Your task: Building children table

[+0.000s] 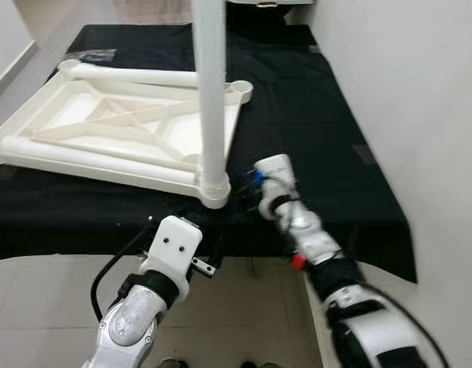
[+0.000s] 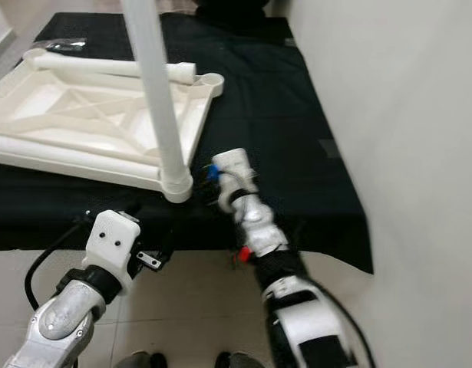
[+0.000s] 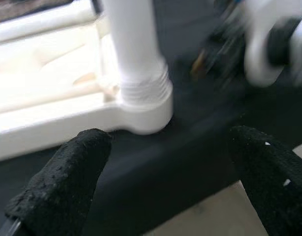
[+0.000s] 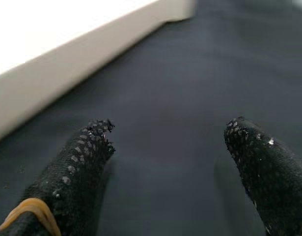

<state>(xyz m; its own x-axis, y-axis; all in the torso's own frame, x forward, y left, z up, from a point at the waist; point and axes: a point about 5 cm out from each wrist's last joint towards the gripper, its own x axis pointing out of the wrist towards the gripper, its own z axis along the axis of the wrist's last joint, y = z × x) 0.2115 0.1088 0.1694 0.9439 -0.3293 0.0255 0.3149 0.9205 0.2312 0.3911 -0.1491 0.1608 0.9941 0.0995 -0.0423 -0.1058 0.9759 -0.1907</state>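
A white plastic tabletop [image 1: 82,107] lies upside down on a black cloth. One white leg [image 1: 211,92] stands upright in its near right corner socket [image 1: 214,190]. A second white tube [image 1: 136,75] lies along the far edge. My left gripper [image 3: 165,162] is open at the table's front edge, just short of that socket [image 3: 141,105], with both fingers [image 3: 67,172] apart and nothing between them. My right gripper [image 4: 170,142] is also open, low over the black cloth to the right of the socket, with the tabletop's edge [image 4: 67,64] beside it.
The black cloth [image 1: 312,115] covers a low platform that ends at a front edge [image 1: 67,249] above the tiled floor [image 1: 36,307]. A white wall [image 1: 420,77] runs close along the right side. A small dark packet [image 1: 94,55] lies at the far left.
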